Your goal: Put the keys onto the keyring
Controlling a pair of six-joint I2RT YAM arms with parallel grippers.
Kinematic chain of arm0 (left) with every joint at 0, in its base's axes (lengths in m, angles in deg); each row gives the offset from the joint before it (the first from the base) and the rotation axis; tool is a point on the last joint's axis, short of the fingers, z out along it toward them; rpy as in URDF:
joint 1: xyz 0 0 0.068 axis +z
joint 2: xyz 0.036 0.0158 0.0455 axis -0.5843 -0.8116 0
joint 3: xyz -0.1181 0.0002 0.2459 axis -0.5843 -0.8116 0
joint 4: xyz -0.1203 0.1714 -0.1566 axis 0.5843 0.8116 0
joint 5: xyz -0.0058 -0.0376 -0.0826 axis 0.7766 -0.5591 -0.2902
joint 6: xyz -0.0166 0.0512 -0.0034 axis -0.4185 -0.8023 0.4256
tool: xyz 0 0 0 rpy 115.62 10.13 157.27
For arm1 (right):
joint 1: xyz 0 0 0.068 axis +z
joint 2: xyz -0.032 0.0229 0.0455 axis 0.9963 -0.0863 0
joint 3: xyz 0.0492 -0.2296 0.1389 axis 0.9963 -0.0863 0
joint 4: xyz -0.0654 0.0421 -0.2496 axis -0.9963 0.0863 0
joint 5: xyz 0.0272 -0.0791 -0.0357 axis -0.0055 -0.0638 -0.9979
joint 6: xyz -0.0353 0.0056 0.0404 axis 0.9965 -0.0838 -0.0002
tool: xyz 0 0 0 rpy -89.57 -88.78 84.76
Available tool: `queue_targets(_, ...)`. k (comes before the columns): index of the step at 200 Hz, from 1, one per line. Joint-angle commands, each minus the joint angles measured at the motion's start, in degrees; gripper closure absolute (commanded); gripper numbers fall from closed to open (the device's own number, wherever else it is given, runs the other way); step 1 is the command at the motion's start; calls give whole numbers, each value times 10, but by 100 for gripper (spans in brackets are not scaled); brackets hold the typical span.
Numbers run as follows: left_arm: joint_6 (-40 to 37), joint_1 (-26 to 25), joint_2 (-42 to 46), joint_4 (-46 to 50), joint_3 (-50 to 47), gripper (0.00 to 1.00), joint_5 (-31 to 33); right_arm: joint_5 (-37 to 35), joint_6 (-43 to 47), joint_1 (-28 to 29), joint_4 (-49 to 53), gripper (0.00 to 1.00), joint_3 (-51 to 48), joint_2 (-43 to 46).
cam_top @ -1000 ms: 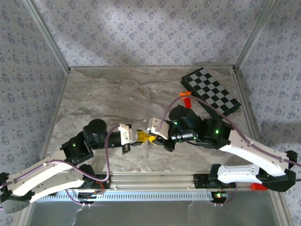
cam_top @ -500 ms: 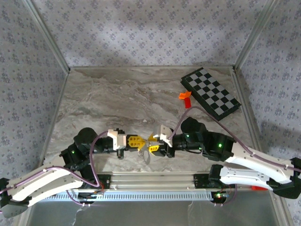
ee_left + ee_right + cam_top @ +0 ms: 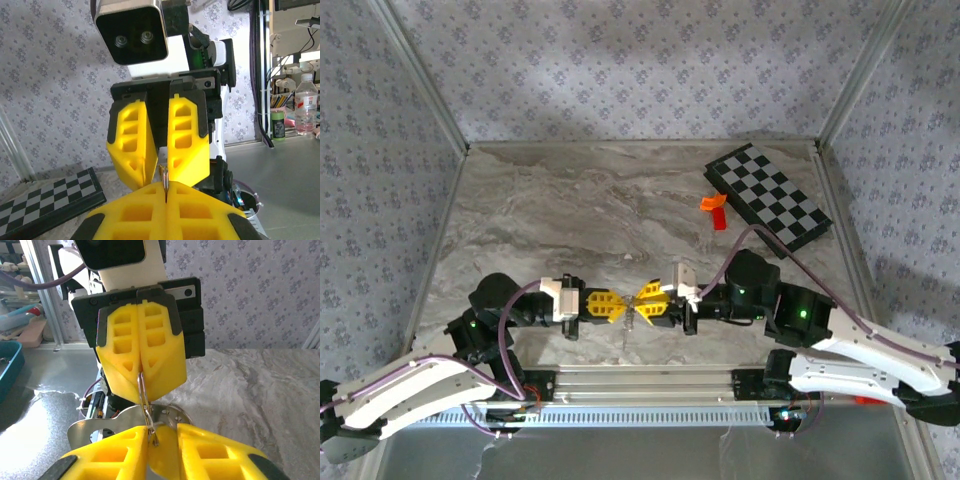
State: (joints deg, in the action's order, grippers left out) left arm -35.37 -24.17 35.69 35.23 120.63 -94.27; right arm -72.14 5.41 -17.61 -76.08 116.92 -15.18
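Tip-to-tip presentation near the front edge of the table (image 3: 570, 210). The left gripper (image 3: 620, 306) and right gripper (image 3: 642, 303) face each other along a left–right line, their yellow pads almost touching. The left pads are pressed flat together on a thin silvery wire, the keyring (image 3: 143, 390), which both wrist cameras see edge-on. Its long axis runs along the line joining the two grippers, from the left tips straight into the slot of the right pads. A silvery bit hangs below the meeting point in the top view. The right pads are still closing, with a narrow gap between them. A flat silvery plate (image 3: 130, 417) with holes lies just behind the wire; blade or fob cannot be told. Both arms are equally near, so the coming move likely turns on fine alignment along this shared axis — key hole to wire end — not on reach.
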Motion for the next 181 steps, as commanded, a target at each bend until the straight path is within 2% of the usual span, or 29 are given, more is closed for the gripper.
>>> queue_targets(1,1,-2,11,-15,13,100,-14,5,5,3,19,86,9,-1)
queue_targets(30,3,-2,17,-19,7,100,-10,11,4,5,32,100,12,-10)
queue_targets(93,16,-2,22,-30,2,100,-18,-8,6,9,75,100,30,-39)
queue_targets(120,18,-2,21,-36,-1,100,-18,-23,10,17,70,100,26,-22)
queue_targets(157,12,-2,20,-36,-7,100,-17,-54,23,26,60,77,15,7)
queue_targets(181,12,-2,24,-28,-11,100,-16,-45,24,31,36,67,5,20)
